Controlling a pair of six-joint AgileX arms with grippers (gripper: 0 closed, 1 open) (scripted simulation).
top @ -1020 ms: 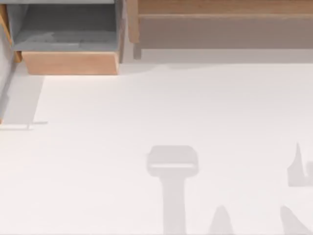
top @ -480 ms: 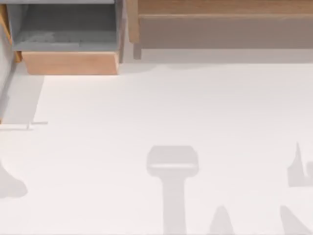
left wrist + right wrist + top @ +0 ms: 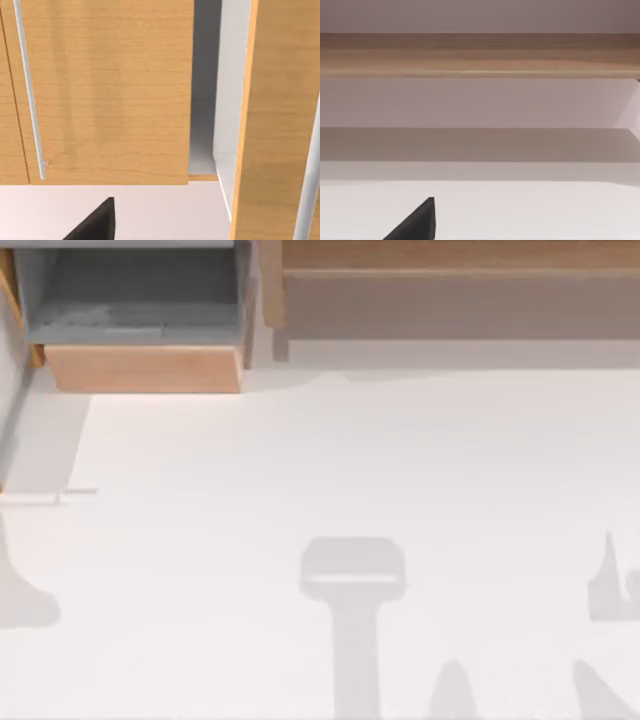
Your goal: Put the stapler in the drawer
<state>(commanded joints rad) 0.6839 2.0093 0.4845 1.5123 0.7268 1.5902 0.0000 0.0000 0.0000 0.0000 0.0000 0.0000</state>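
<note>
Well, starting at the top view's left, the drawer sits at the far left corner of the table. It is pulled open, its tan front panel facing the bare white surface and its grey floor exposed. A faint pale streak lies on that floor just behind the front panel; I cannot tell whether it is the stapler, and I make out no clearer sign of it. A soft grey shadow falls on the table at the left edge, well apart from the drawer.

My left gripper appears in the left wrist view as a dark wedge above the white table, facing a tan wooden panel that carries a slim pale bar. Beside that panel a narrow grey gap opens before a second wooden face. I cannot tell how its jaws stand or whether they have hold of anything.

Toward the middle, a broad T-shaped shadow lies on the table. At the far right runs the long wooden shelf.

My right gripper shows as the same kind of dark wedge over the table, facing that shelf; its jaws' state I cannot tell either.
</note>
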